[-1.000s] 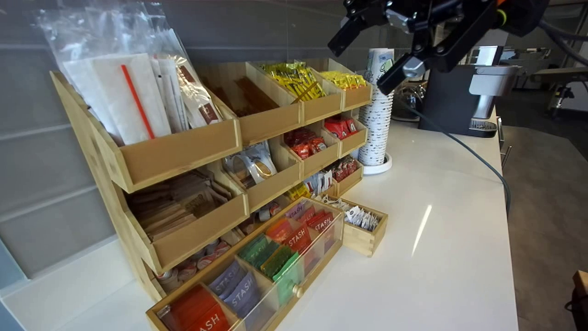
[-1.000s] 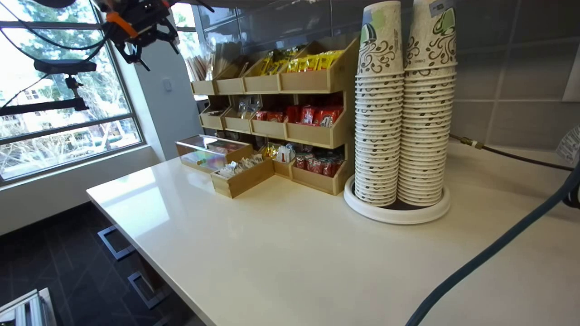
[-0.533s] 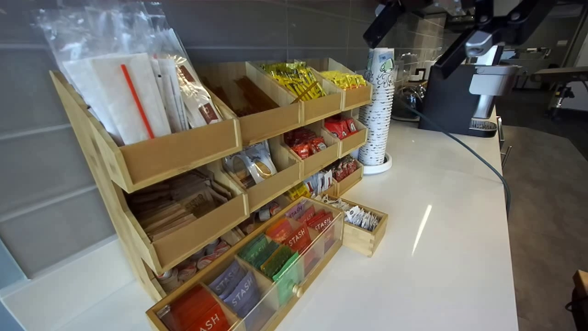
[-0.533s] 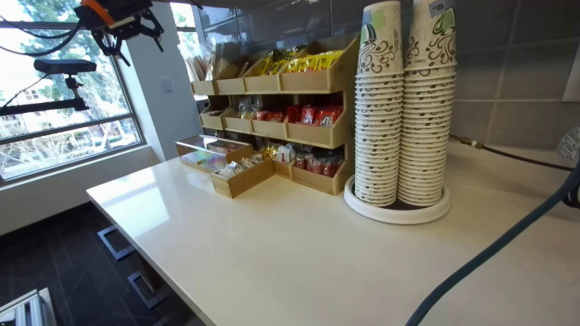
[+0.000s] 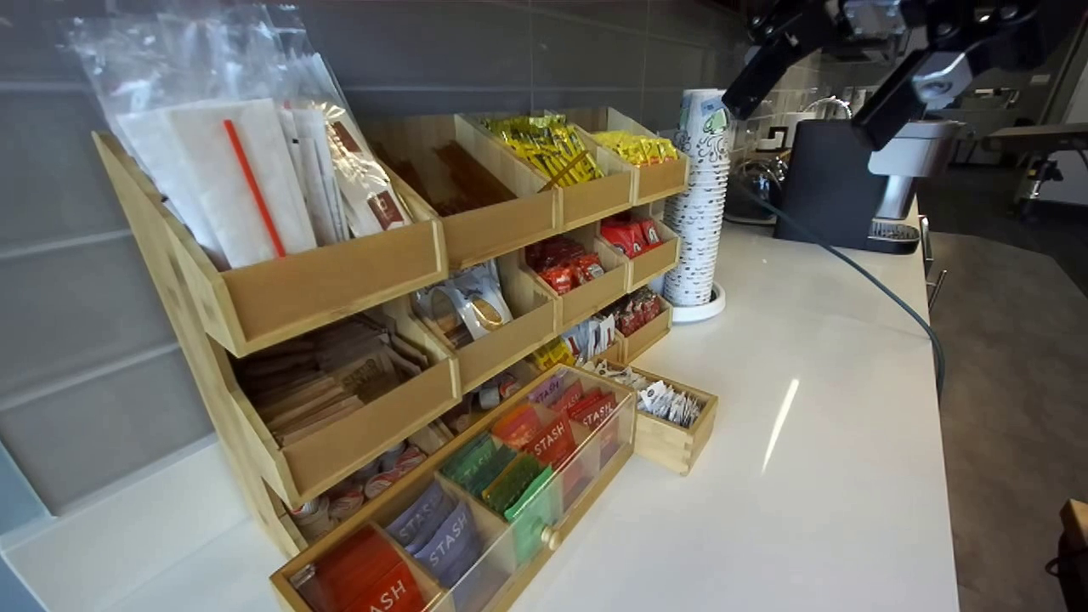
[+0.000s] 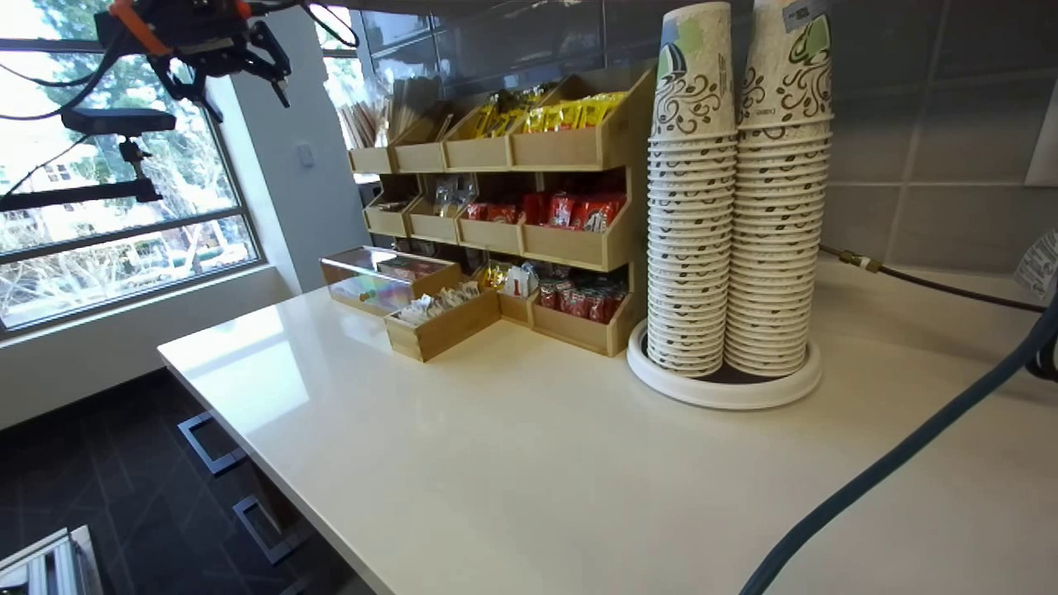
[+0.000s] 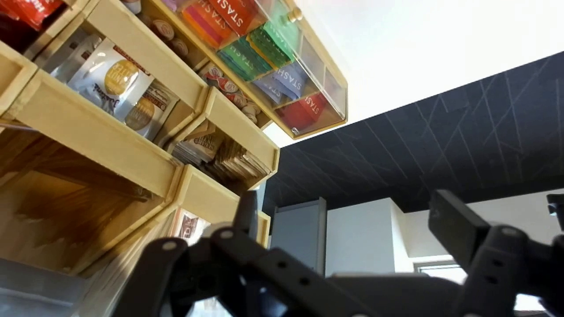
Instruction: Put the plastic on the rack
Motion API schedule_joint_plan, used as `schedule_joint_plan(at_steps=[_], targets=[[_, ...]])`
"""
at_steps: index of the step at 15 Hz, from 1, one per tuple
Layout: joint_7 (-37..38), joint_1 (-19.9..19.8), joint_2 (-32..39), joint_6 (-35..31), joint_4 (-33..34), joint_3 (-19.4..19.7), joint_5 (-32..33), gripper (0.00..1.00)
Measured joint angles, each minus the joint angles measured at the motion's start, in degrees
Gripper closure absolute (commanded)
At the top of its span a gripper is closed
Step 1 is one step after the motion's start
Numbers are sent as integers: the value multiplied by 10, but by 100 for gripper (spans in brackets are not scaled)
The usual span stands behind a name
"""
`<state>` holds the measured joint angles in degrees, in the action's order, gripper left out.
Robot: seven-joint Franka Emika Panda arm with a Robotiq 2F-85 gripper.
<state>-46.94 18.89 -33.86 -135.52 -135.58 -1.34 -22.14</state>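
Observation:
The wooden tiered rack [image 5: 340, 285] stands against the tiled wall; it shows in both exterior views [image 6: 566, 244] and in the wrist view [image 7: 94, 134]. Clear plastic bags [image 5: 183, 55] with white paper packets and a red straw stand upright in its top compartment at the near end. No separate loose piece of plastic shows. My gripper [image 5: 807, 119] is open and empty, in the air higher than most of the rack and out in front of it. It also shows in an exterior view [image 6: 250, 107]. In the wrist view the jaws [image 7: 343, 207] are apart with nothing between them.
A tea box with a clear lid [image 5: 510, 484] and a small wooden box of packets [image 5: 676, 425] stand before the rack. Stacked paper cups [image 6: 690, 248] stand on a white round tray [image 6: 723, 397]. A coffee machine [image 5: 837, 187] and a dark hose [image 6: 901, 463] are farther along the counter.
My gripper has moved away from the rack, to the right in one exterior view and to the left in another. It stays open. The rack and its contents have not moved.

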Motion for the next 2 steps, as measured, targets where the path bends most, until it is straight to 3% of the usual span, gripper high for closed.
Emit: schedule_joint_plan(at_steps=[2], targets=[[5,3,-8,-12,-10,7,-6,0]])
